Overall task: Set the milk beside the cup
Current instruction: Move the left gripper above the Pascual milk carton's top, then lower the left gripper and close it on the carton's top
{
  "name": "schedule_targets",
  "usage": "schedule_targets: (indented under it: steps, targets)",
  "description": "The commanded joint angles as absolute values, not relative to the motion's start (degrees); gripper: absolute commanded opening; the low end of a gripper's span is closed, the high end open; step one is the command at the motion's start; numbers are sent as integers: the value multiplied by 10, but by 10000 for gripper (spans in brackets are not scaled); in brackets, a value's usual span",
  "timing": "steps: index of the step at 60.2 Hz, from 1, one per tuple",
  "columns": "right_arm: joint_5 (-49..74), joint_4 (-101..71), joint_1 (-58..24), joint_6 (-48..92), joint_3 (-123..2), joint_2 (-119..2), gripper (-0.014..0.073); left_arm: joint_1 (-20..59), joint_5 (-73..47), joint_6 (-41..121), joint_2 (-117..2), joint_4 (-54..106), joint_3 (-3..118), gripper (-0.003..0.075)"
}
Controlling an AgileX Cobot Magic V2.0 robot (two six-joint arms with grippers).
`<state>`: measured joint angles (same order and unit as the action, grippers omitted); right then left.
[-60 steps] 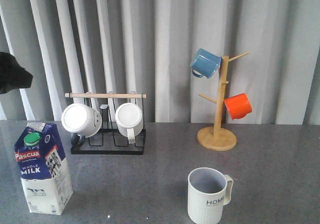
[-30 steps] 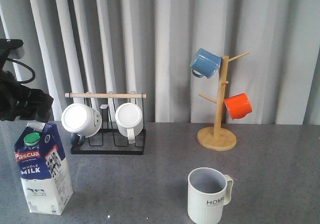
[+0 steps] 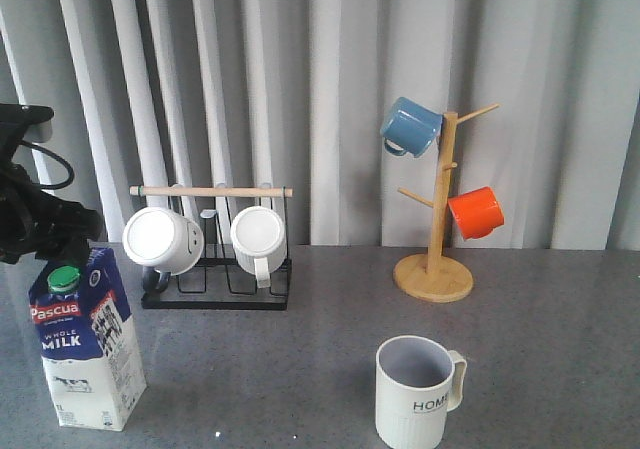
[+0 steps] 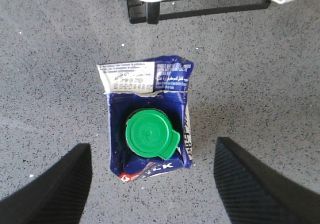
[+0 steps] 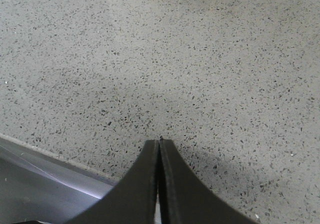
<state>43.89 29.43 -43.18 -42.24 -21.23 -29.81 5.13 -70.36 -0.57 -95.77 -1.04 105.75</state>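
Left gripper [image 4: 152, 184] hangs over the milk [image 3: 85, 344], jaws spread wide; grab it off-centre and that tall carton tips.

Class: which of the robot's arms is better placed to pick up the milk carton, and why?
Left. The left gripper hangs open directly above the milk, a finger on either side. The right gripper is shut over bare table.

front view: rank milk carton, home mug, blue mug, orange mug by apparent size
1. milk carton
2. HOME mug
3. blue mug and orange mug look alike; both sit farther back, so true sizes are unsure
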Motion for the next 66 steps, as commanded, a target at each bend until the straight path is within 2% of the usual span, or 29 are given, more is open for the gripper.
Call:
schedule_targets:
  steps: [1, 38, 58, 66]
  targets:
    - [412, 316, -432, -419, -226, -300, -6, 53, -676, -11, -934, -11, 1077, 500]
    - [412, 316, -432, -419, -226, -300, -4, 53, -683, -23, -934, -6, 1077, 503]
    - [412, 316, -432, -419, -226, -300, -4, 53, -685, -22, -934, -6, 1077, 601]
    - [412, 316, -432, -419, -226, -300, -4, 53, -683, -21, -935, -7, 1077, 611]
